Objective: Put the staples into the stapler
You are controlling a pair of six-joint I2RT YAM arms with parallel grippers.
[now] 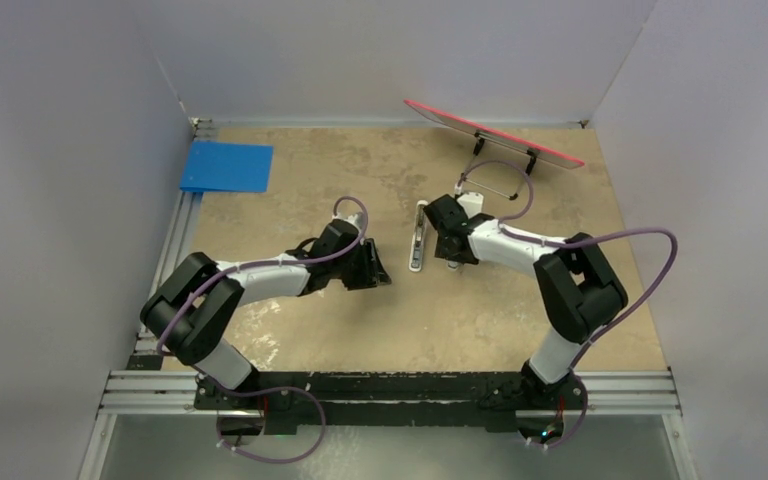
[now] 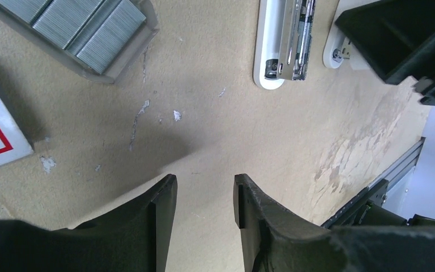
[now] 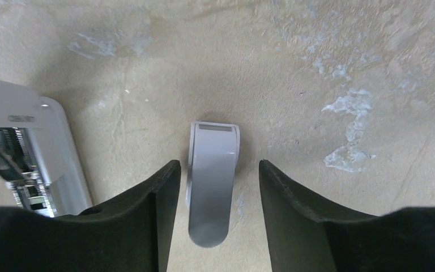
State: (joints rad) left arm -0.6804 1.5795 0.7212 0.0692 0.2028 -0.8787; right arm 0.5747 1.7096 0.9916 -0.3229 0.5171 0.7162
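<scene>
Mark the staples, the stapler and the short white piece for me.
staples [image 2: 105,35]: left wrist view, top face of the grey strips.
stapler [image 2: 264,39]: left wrist view, its white side wall.
short white piece [image 3: 212,187]: right wrist view, middle of its top face.

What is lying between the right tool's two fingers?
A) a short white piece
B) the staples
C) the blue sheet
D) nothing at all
A: the right wrist view shows a short white piece lying between the spread fingers of the right tool.
</scene>
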